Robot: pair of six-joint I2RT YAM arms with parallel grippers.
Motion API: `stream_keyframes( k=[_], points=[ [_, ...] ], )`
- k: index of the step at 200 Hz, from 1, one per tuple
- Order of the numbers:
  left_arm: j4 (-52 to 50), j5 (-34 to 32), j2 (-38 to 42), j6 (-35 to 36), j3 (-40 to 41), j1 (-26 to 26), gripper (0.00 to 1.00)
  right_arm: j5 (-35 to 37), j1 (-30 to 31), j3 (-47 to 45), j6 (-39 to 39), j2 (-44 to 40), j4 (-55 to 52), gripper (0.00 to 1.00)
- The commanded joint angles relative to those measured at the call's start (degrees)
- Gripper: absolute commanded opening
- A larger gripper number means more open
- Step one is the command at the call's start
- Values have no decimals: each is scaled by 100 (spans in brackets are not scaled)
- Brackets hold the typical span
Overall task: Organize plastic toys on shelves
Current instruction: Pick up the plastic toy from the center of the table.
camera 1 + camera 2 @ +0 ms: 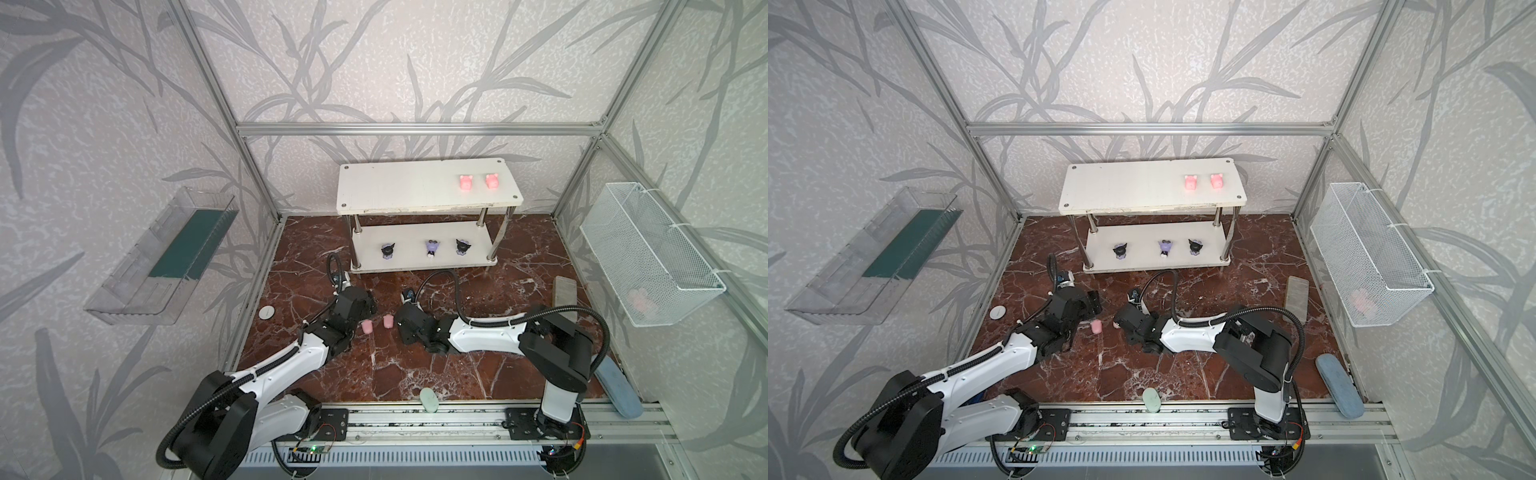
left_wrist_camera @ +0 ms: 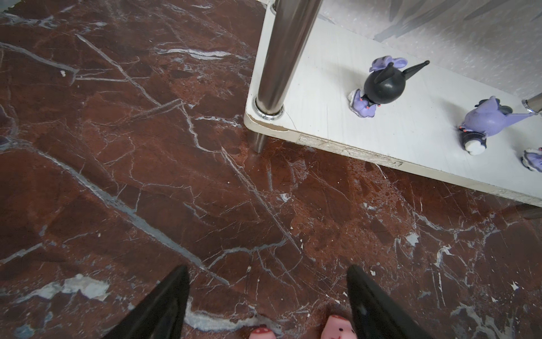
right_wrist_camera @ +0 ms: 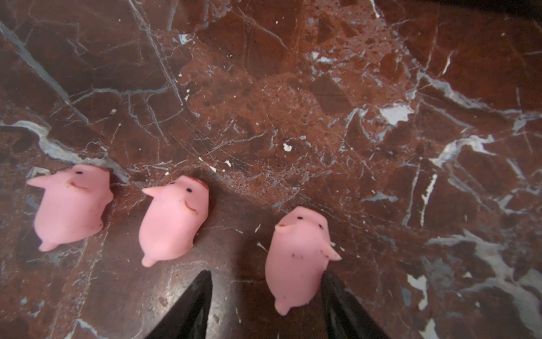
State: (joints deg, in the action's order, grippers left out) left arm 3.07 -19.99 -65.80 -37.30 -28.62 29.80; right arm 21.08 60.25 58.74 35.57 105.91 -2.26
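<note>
The right gripper hangs low over the red marble tabletop with its jaws apart. A pink pig lies on the marble between them, close to one finger and clear of the other, so it is not clamped. Whether it touches that finger cannot be told. The left gripper is wide open too, its tips over bare marble, gripping no toy.

At the near edge, by the rail, lies a pale green oval. A long blue-grey pad lies in the near right corner.

Farther in, mid-table, two more pigs lie close together but apart, between the grippers. The left pig is just beside the left gripper and the middle pig just beside the right one. The pig between the right jaws is hidden under that gripper in both top views. A white disc sits by the left edge and a grey block toward the right.

Beyond, by the far wall, stand the shelves. On the lower board three figurines stand in a row: the left black figurine, the purple figurine and the right black figurine. On the right end of the top board sit two shelf pigs, side by side and apart.

A clear tray hangs on the left wall. A wire basket hangs on the right wall, with something pink and blurred inside.
</note>
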Motion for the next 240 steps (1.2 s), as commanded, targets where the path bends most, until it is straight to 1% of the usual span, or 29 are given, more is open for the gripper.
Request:
stream_keyframes(
  k=[1, 64, 74, 141, 201, 240],
  points=[
    [36, -46, -55, -78, 25, -53, 83, 161, -75, 146, 62, 113, -252, 60],
    [97, 43, -153, -82, -16, -70, 83, 130, -111, 229, 60, 205, -310, 59],
    [107, 56, -172, -77, -13, -75, 83, 92, -299, 264, 64, 245, -306, 58],
    [107, 64, -161, -93, 6, -88, 83, 19, -348, 313, 59, 456, -274, 50],
    [124, 69, -186, -111, 19, -106, 82, 18, -352, 269, 60, 355, -338, 30],
    [116, 74, -188, -111, 35, -111, 83, -8, -352, 198, 62, -28, -606, 25]
  ],
)
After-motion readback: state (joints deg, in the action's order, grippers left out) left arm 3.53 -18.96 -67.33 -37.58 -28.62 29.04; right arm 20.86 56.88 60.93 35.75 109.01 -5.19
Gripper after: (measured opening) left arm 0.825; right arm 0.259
